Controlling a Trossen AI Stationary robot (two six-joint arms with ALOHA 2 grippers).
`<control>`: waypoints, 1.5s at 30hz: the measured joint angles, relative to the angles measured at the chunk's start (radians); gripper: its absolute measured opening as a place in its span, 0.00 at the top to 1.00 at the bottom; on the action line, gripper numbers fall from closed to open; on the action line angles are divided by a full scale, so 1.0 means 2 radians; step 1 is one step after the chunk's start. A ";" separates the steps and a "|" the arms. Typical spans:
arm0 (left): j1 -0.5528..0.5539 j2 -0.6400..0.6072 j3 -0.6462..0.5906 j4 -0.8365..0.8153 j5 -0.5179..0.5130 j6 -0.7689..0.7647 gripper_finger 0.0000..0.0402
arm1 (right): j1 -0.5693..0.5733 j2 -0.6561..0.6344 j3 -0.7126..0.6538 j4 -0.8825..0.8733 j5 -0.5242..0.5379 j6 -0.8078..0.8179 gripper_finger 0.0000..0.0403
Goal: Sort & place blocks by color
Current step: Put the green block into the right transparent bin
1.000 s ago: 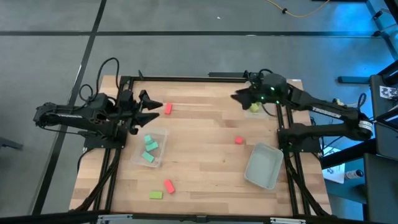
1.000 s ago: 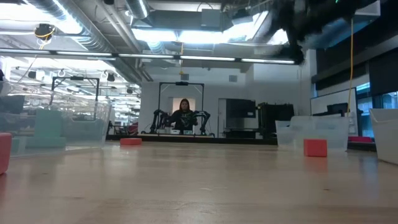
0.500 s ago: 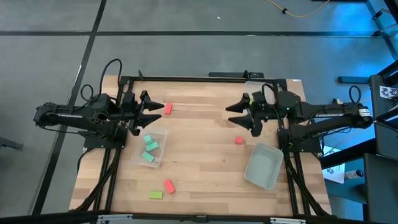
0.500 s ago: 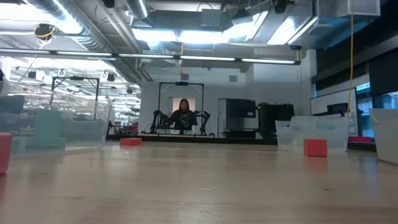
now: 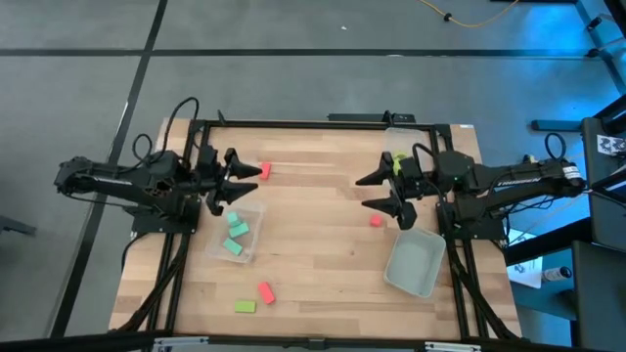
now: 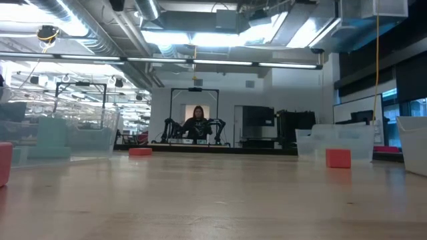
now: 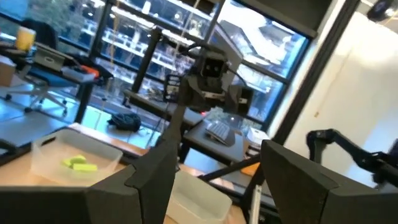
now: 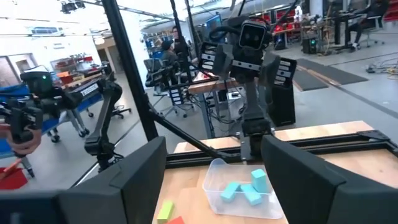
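Note:
In the high view my left gripper (image 5: 238,186) is open above the table's left side, between a red block (image 5: 264,171) and the clear tub (image 5: 252,210) holding three teal blocks (image 5: 235,233). My right gripper (image 5: 364,193) is open above the table's right side, just beyond another red block (image 5: 376,221). Lime blocks (image 5: 396,161) lie in a tub at the far right, partly behind the right arm. A third red block (image 5: 265,290) and a lime block (image 5: 245,306) lie flat near the near edge. Both wrist views show spread fingers (image 7: 149,177) (image 8: 140,174) with nothing between them.
An empty grey tub (image 5: 414,260) lies at the near right, tilted against the table's edge. The black frame rail (image 5: 293,122) runs along the far edge. Bare wood (image 5: 313,225) lies between the two arms. A person (image 6: 197,122) sits far behind the table.
My right gripper has come away from the far right tub with the lime blocks, moving toward the near edge and the table's middle, and has turned to point at the left side. It has left the low view's top. The left gripper has stayed about where it was.

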State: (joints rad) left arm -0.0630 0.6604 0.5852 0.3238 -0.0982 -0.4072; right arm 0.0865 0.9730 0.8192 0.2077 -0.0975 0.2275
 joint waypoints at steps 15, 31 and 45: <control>-0.155 0.095 0.135 -0.190 -0.071 0.048 0.45 | 0.009 0.000 0.000 0.003 0.001 0.003 0.34; -0.426 0.410 0.377 -0.537 -0.102 -0.124 0.45 | 0.009 0.000 0.000 0.000 0.000 0.028 0.34; -0.435 0.572 0.377 -0.567 -0.063 -0.200 0.45 | 0.009 0.000 0.000 -0.001 0.000 0.029 0.34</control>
State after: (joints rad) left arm -0.9321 1.8051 1.3399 -0.8106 -0.2238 -0.8081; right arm 0.1043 0.9733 0.8185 0.2054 -0.0975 0.2854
